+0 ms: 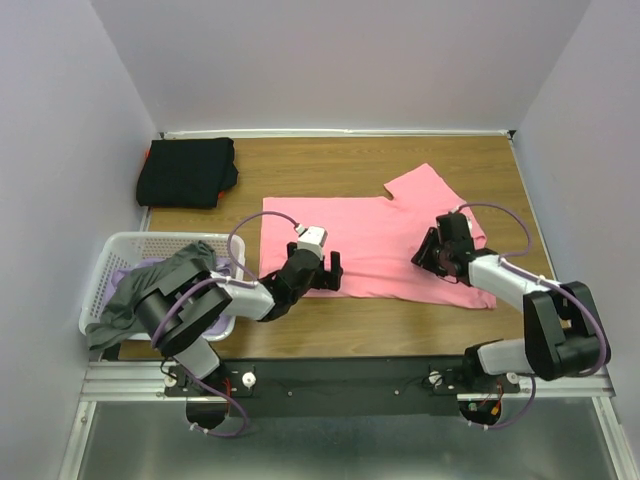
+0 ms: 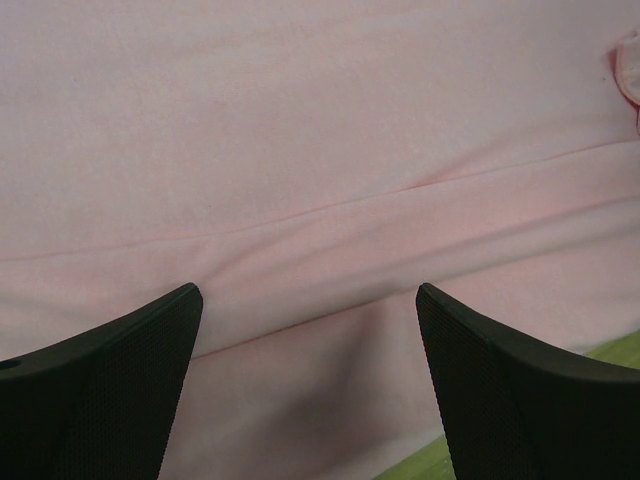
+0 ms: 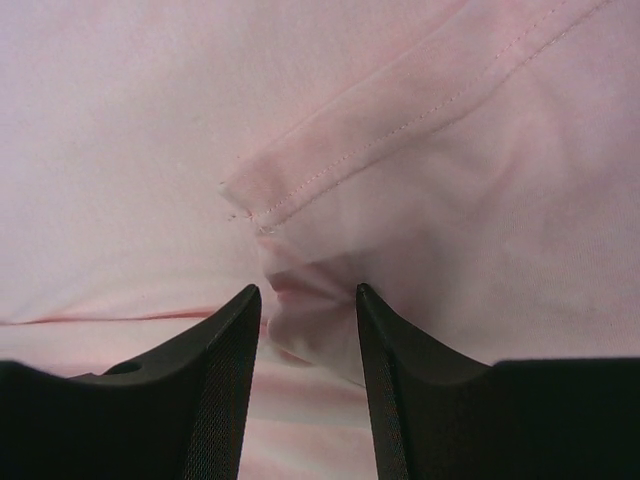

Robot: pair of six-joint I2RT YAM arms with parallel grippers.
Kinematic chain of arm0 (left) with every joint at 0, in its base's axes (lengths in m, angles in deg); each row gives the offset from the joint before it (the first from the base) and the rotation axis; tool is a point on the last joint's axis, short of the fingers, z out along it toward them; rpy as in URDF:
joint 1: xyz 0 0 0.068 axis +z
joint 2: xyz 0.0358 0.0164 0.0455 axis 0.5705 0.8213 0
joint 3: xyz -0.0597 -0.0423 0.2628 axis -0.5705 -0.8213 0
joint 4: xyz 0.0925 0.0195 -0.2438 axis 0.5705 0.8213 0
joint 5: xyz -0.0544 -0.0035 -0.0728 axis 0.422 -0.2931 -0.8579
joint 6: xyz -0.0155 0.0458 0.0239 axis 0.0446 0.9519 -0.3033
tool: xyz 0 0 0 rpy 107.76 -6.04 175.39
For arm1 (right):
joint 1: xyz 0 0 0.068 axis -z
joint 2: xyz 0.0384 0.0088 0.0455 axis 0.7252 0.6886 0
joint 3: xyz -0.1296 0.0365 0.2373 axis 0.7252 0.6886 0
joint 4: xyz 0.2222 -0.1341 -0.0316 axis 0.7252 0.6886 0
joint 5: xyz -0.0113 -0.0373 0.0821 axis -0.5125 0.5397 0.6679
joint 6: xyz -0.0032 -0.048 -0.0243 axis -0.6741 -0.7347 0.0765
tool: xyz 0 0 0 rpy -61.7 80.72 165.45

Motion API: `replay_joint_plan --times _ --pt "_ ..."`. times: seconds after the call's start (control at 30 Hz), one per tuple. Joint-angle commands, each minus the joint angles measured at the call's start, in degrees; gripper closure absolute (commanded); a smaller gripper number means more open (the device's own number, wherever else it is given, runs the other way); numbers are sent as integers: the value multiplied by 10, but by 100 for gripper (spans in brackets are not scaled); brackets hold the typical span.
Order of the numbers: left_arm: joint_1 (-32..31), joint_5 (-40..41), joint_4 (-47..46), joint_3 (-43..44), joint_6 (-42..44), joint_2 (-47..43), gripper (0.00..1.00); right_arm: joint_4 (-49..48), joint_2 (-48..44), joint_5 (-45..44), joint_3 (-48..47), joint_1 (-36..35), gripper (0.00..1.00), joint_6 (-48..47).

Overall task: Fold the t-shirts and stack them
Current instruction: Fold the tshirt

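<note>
A bright pink t-shirt (image 1: 370,245) lies spread flat on the wooden table. My left gripper (image 1: 318,272) hovers over its near hem, open and empty; the left wrist view shows the fingers (image 2: 130,370) wide apart above smooth pink cloth (image 2: 320,150). My right gripper (image 1: 435,255) is at the shirt's right side near a sleeve, with its jaws part open around a bunched fold of pink cloth (image 3: 310,300) beside a stitched sleeve hem (image 3: 400,120). A folded black t-shirt (image 1: 187,170) sits at the back left. Grey (image 1: 150,290) and lavender (image 1: 125,272) tees lie in the basket.
A white lattice laundry basket (image 1: 150,243) stands at the table's left edge, next to my left arm. Bare wood (image 1: 330,160) shows behind the pink shirt and along the near edge (image 1: 380,325). Walls close in the table on three sides.
</note>
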Motion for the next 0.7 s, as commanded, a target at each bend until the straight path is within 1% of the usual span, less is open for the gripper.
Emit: replay_joint_plan --times 0.0,0.2,0.33,0.37,0.47,0.5,0.53,0.57,0.63,0.67 --pt "-17 -7 40 -32 -22 -16 4 111 -24 29 52 -2 49 34" --pt "-40 -3 39 -50 -35 -35 4 140 -85 32 65 -3 49 49" --pt "-47 6 46 -56 -36 -83 4 153 -122 26 58 -3 48 42" --pt "-47 14 61 -52 -33 -92 4 157 -126 23 49 -2 48 38" --pt "-46 40 113 -17 -18 -135 3 171 -134 5 -9 -3 48 11" --pt "-46 47 135 8 -11 -150 2 172 -133 -3 -49 -3 48 2" --pt "-45 57 135 22 -4 -157 2 173 -132 -10 -68 -3 48 -3" --pt "-42 72 154 36 3 -162 2 174 -126 -21 -88 -3 47 -9" --pt "-15 78 167 74 27 -172 2 173 -112 -56 -135 -3 47 -24" --pt "-1 65 165 84 38 -173 1 172 -90 -67 -182 -2 46 -29"
